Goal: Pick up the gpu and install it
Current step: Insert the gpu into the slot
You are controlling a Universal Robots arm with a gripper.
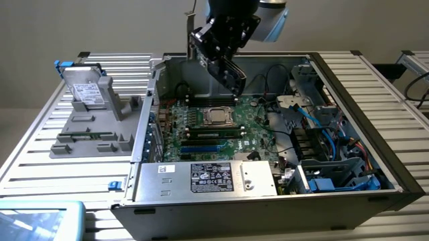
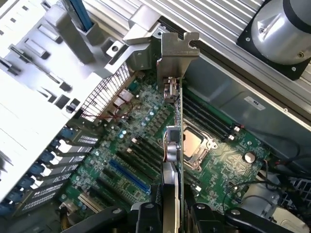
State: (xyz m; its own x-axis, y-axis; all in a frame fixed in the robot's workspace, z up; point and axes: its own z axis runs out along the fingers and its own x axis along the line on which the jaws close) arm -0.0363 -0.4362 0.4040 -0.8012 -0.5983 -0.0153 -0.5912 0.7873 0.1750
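Clearly aloft, the gpu, a flat rectangular card showing its black cooler face, hung tilted above the far part of the open black computer case. Its lower end was over the far edge of the green motherboard, apart from it as far as the exterior view could tell. The arm's black pincer was clamped on the card's middle. In the wrist view its two fingers stood one on each side of the card's thin edge, pressed against it. From there the card ran edge-on to its silver metal end bracket, which appeared over the corner of the case near a perforated vent grille.

Beneath the card lay the square silver processor socket, with black memory slots on its far and near sides. Nearer came a long blue expansion slot, and then a silver power supply with a black-and-white label at the case's near side. Blue cables ran through the bays on the exterior view's right.

Outside the case, on the exterior view's left, a grey moulded fixture lay on the slatted aluminium worktop. A grey hard drive with a white label stood propped in its far end. A pale blue tray corner showed at the near left.
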